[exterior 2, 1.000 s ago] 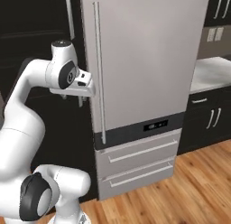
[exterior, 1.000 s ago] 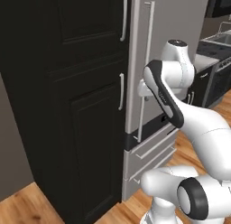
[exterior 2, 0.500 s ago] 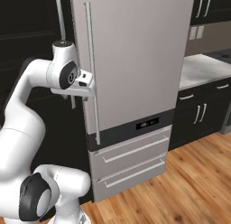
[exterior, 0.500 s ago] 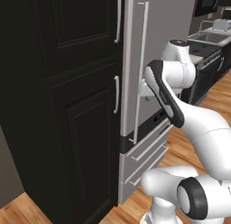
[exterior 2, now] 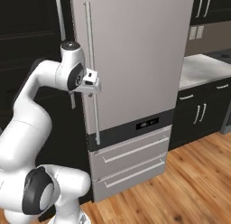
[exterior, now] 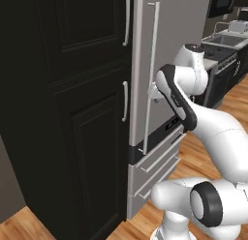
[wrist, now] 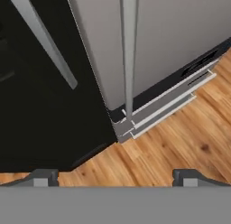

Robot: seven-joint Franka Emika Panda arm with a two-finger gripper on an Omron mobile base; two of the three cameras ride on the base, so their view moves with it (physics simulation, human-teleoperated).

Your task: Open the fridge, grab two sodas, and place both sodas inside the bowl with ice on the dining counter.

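fridge: one fridge (exterior 2: 135, 60), door shut, two drawers (exterior 2: 131, 162) below
cabinet: one black cabinet (exterior: 72, 113) left of it, two short handles
bar handle: one bar handle (wrist: 128, 51), upright
fingers: fingers (wrist: 43, 177) spread wide (holding nothing), the bar beyond them

Fridge (exterior 2: 135, 60): tall, light beige-grey door, shut. Long vertical silver bar handle (exterior 2: 91, 69) runs down the door's left edge in the right base view, from near the top to just above the dark display strip (exterior 2: 146, 124). Strip crosses the full width below the door. Two drawers (exterior 2: 131, 162) beneath, both closed, each with a horizontal silver bar pull. Fridge stands upright on the wood floor, flush against black cabinets on its left. Hand view looks down along the handle (wrist: 128, 51) toward the drawers (wrist: 162, 108).
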